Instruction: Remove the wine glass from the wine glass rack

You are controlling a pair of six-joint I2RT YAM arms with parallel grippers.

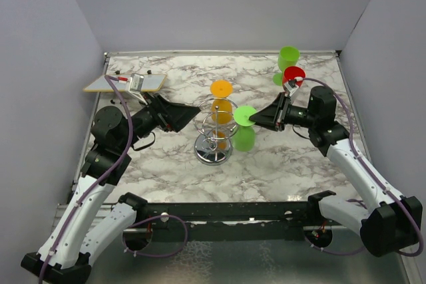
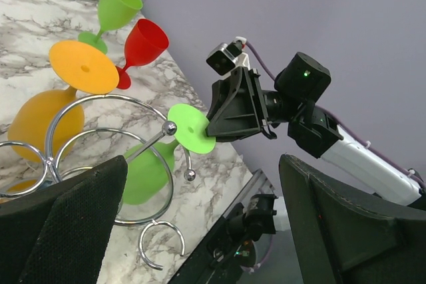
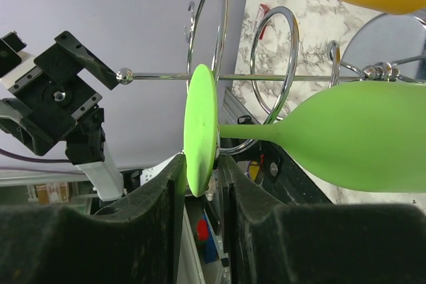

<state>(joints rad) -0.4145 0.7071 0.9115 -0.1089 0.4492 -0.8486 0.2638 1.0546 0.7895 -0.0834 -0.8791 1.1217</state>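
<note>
The chrome wine glass rack (image 1: 213, 153) stands mid-table. A green wine glass (image 1: 244, 116) hangs upside down on its right wire arm, and an orange wine glass (image 1: 221, 89) hangs at its back. My right gripper (image 1: 256, 119) is part open around the edge of the green glass's foot (image 3: 202, 131), not yet closed on it; the stem still lies in the rack's wire (image 3: 279, 78). The left wrist view shows that foot (image 2: 192, 128) between the right gripper's fingers. My left gripper (image 1: 193, 116) is open and empty just left of the rack (image 2: 100, 138).
A second green glass (image 1: 288, 58) and a red glass (image 1: 293, 74) stand upright at the back right, behind my right arm. A flat board (image 1: 126, 83) with small items lies at the back left. Grey walls enclose the table.
</note>
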